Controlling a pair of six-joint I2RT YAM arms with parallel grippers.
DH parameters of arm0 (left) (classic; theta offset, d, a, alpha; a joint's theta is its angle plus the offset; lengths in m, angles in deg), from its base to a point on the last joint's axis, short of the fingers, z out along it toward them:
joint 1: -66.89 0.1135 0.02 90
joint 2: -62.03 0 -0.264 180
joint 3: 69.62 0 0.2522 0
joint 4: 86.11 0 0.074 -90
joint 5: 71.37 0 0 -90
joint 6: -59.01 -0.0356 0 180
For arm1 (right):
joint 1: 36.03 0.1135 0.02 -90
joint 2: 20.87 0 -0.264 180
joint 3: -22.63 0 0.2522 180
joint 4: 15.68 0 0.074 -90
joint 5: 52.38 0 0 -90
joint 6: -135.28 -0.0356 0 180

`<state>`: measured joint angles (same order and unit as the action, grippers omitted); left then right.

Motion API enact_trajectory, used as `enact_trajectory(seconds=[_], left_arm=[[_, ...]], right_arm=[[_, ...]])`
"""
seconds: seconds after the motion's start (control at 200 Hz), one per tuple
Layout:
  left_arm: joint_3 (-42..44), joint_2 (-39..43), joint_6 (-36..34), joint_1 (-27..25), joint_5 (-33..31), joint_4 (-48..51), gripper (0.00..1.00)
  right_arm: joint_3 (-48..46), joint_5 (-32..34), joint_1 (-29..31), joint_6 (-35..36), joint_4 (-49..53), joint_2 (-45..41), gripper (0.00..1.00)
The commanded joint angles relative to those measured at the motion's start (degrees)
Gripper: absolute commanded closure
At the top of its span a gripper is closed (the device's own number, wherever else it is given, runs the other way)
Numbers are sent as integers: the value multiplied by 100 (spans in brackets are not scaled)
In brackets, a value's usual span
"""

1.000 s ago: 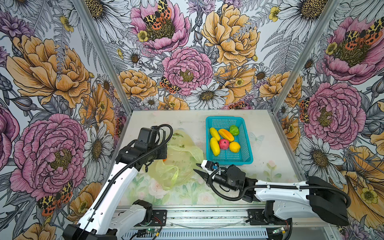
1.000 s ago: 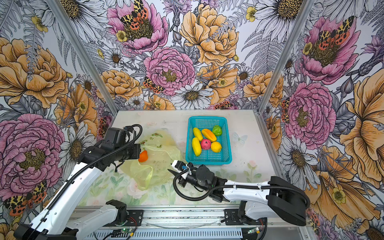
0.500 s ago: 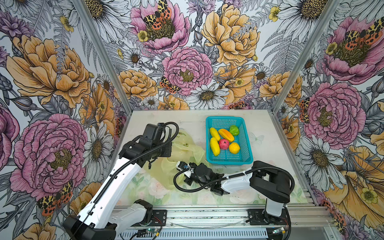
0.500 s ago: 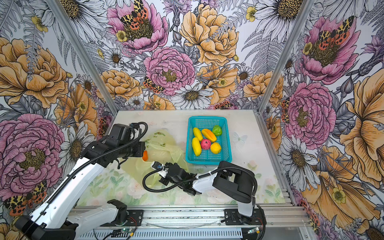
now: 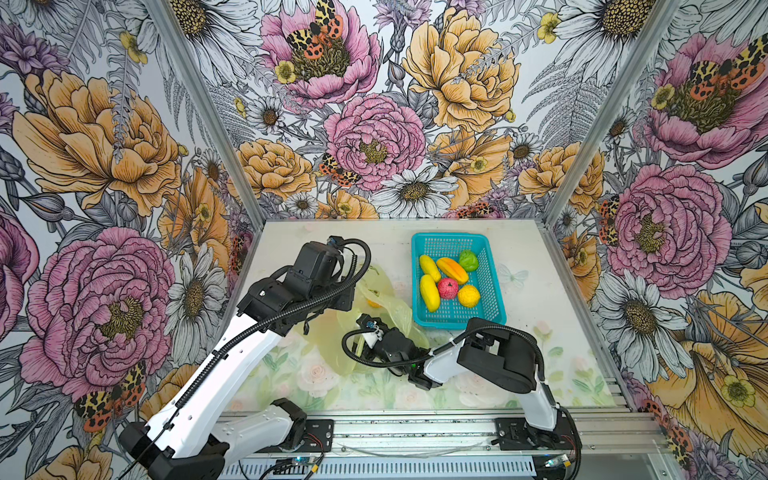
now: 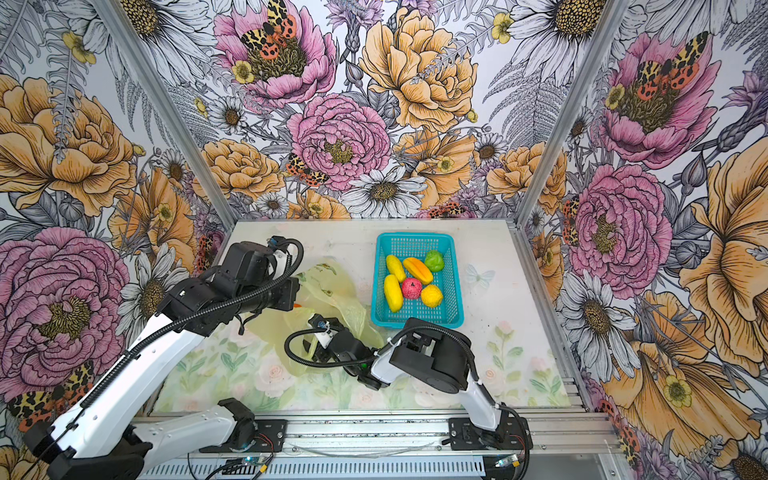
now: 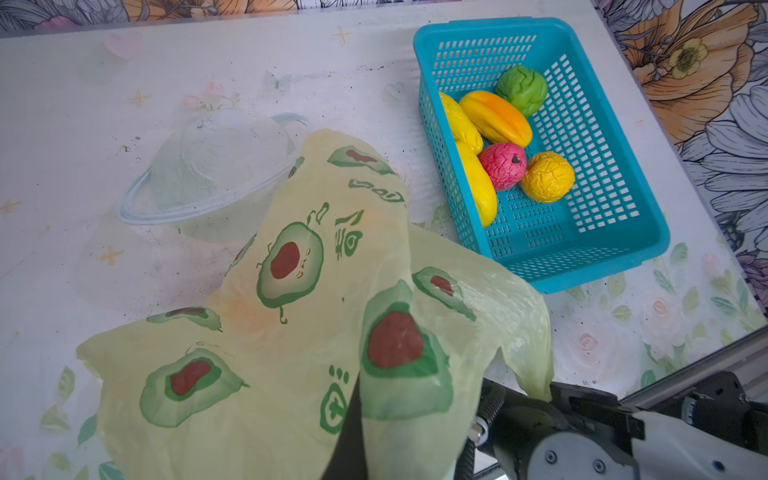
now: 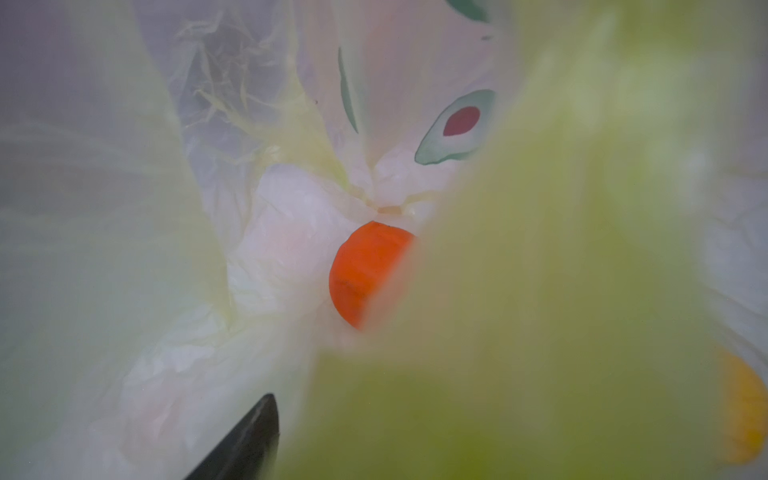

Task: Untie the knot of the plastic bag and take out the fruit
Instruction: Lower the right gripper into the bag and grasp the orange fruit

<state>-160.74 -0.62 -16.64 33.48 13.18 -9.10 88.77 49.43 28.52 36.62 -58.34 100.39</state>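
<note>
**Left side.** The left gripper (image 5: 348, 300) hangs over the left part of the plastic bag (image 5: 328, 345), which lies crumpled on the table (image 5: 540, 291), left of centre. Its jaws are pressed fully together on a fold of the bag's film. In the left wrist view the film rises off the table to the gripper, and a dark finger (image 7: 351, 436) shows between two folds. The bag's avocado print faces up.

**Centre.** The right gripper (image 5: 360, 348) points into the bag from the bag's near right side. Film lies over its tip in both top views. In the right wrist view only one dark finger (image 8: 245, 440) shows. Blurred green film close to the lens hides the rest; the jaws stand apart, but I cannot tell how far or whether they hold anything. An orange fruit (image 8: 365, 274) lies inside the bag ahead of this gripper, apart from the visible finger. A second yellow-orange shape at the edge of that view is too blurred to name.

**Right side.** A teal basket (image 5: 449, 237) stands just beside the bag, toward the back right. It holds six fruits:
- two bananas (image 5: 430, 293)
- a mango (image 5: 452, 270)
- a green fruit (image 5: 468, 260)
- a pink-red fruit (image 5: 448, 288)
- a yellow fruit (image 5: 468, 296)
</note>
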Motion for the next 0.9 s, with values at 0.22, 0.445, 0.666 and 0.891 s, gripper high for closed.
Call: enact_trajectory(seconds=[0.22, 0.445, 0.666, 0.891], left_arm=[[-104, 244, -143, -454, -233, -6, 100], [-56, 306, -189, -710, -278, -15, 100], [134, 237, -211, -665, -478, -31, 100], [427, 120, -162, -344, -615, -66, 100]], right_arm=[[1191, -78, -179, -653, -59, 956, 12], [2114, -112, -405, -1120, 750, 1540, 15], [2144, -547, -470, -1123, 903, 1429, 50], [1374, -615, -455, -966, 576, 708, 71]])
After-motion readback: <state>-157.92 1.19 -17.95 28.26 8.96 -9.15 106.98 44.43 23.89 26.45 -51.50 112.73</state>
